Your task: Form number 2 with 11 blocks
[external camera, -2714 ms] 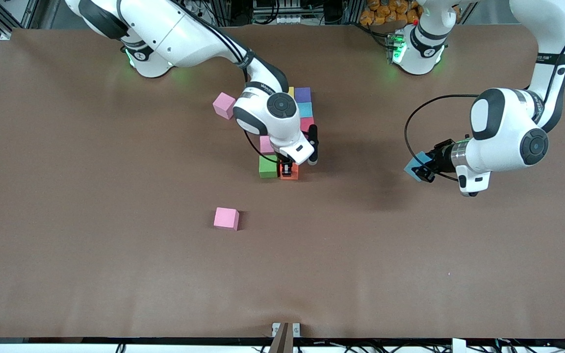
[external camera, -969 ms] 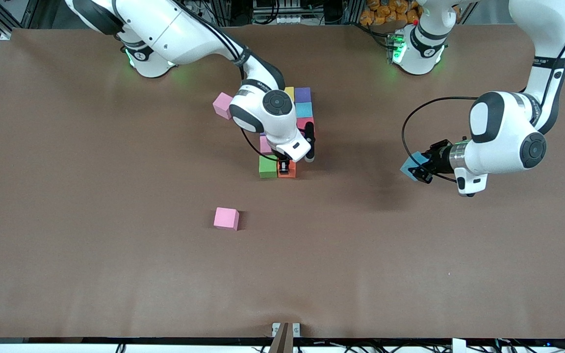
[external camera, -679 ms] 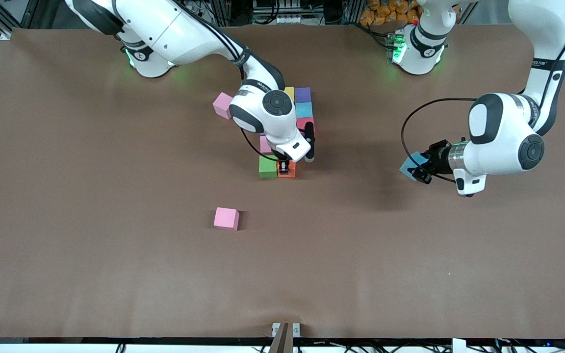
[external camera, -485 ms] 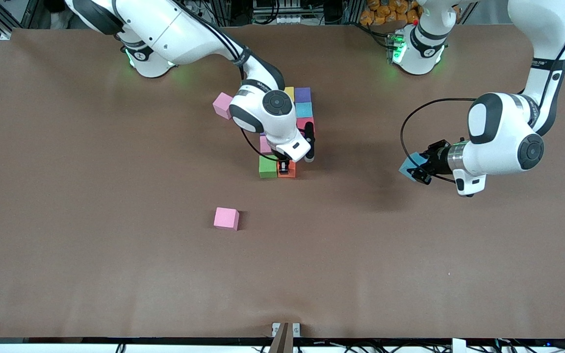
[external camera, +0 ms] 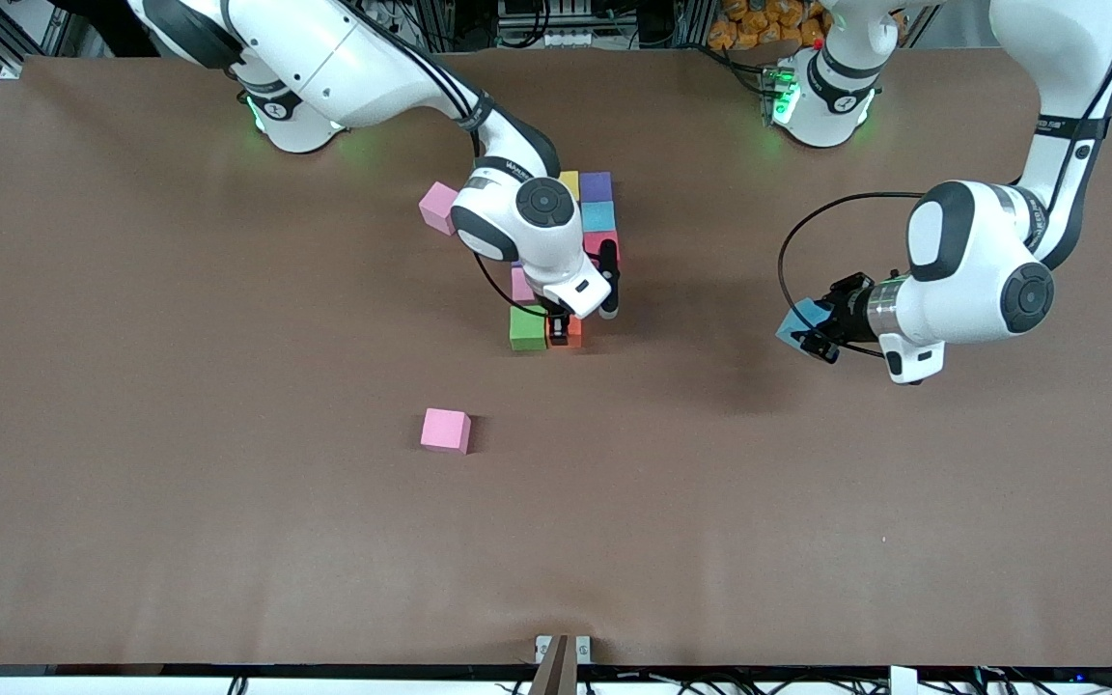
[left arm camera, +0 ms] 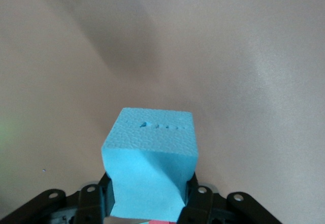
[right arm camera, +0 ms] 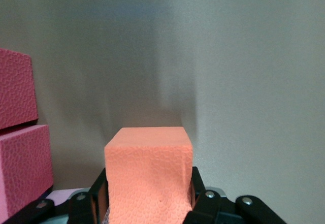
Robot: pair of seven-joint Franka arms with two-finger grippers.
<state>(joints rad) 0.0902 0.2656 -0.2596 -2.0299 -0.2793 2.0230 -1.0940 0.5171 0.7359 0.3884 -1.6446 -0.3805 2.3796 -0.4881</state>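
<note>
Several blocks lie close together mid-table: yellow (external camera: 570, 180), purple (external camera: 596, 184), light blue (external camera: 598, 215), red (external camera: 603, 241), pink (external camera: 520, 284) and green (external camera: 526, 328). The orange block (external camera: 574, 333) (right arm camera: 148, 173) rests on the table beside the green one. My right gripper (external camera: 564, 333) (right arm camera: 148, 206) straddles it, open, with its jaws just off the block's sides. My left gripper (external camera: 812, 335) (left arm camera: 150, 206) is shut on another light blue block (external camera: 797, 321) (left arm camera: 150, 168), held over bare table toward the left arm's end.
A loose pink block (external camera: 445, 430) lies nearer the front camera than the group. Another pink block (external camera: 438, 207) sits beside the right arm's wrist. The brown table (external camera: 228, 531) stretches wide around them.
The right gripper's jaws have eased off the orange block, now set beside the green one. The left arm has carried its light blue block a little toward the group.
</note>
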